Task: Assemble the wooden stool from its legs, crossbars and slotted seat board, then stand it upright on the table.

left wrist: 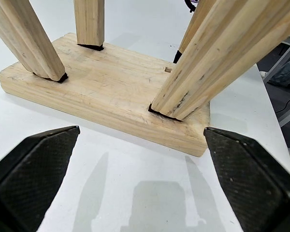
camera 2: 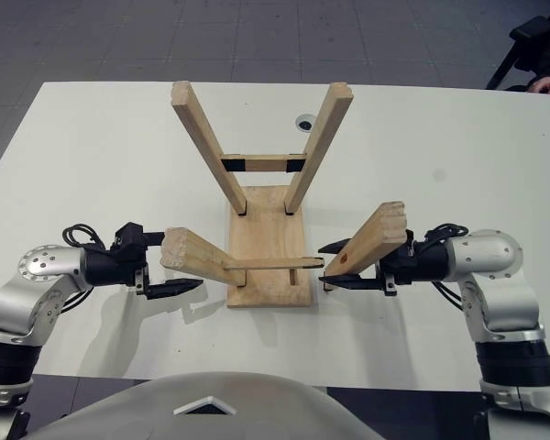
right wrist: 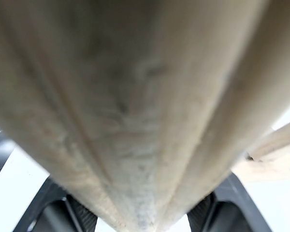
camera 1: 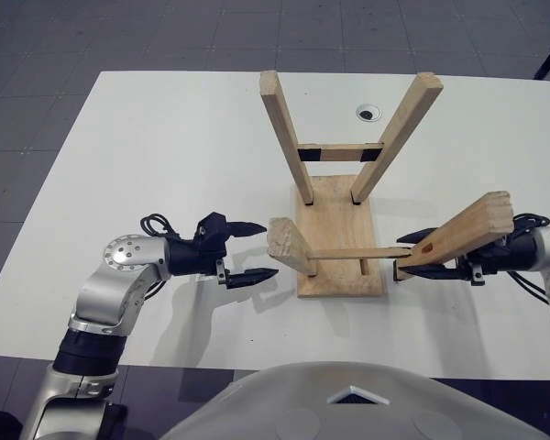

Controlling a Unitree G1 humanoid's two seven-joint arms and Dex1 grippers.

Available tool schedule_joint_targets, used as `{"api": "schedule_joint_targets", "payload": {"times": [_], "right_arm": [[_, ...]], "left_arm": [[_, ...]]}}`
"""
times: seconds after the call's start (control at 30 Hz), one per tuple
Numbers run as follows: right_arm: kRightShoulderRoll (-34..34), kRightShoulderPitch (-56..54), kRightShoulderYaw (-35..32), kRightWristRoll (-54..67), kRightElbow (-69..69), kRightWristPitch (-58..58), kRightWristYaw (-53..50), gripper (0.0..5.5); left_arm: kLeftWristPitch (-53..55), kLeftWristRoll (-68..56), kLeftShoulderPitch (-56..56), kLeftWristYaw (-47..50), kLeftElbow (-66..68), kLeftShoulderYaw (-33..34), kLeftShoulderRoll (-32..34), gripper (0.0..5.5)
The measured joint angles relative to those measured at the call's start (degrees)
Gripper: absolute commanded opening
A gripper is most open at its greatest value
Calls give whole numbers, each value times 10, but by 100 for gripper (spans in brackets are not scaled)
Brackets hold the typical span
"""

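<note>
Left gripper (camera 1: 268,249): fingers spread wide, holding nothing, just beside the near left leg (camera 1: 289,246) but apart from it. Right gripper (camera 1: 406,254): clasps the near right leg (camera 1: 463,229) low down, a pad on each side. The stool (camera 2: 261,220) stands inverted, its seat board (camera 1: 339,220) flat on the white table (camera 1: 165,137), three legs up, the fourth still off it, far crossbar fitted, near crossbar's right end free. A round cable hole (camera 1: 368,113) lies behind it. The floor (camera 1: 73,37) is grey tile.

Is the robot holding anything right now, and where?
Right gripper clasps the near right leg low down, close to the seat board. Left gripper holds nothing.
</note>
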Motion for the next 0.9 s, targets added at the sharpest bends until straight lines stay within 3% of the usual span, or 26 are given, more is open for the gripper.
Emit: {"api": "schedule_joint_targets", "payload": {"times": [0.9], "right_arm": [[40,27,13,9,-79,-41,-83,202]], "left_arm": [[8,-1,1,13,0,-2,-1,476]]}}
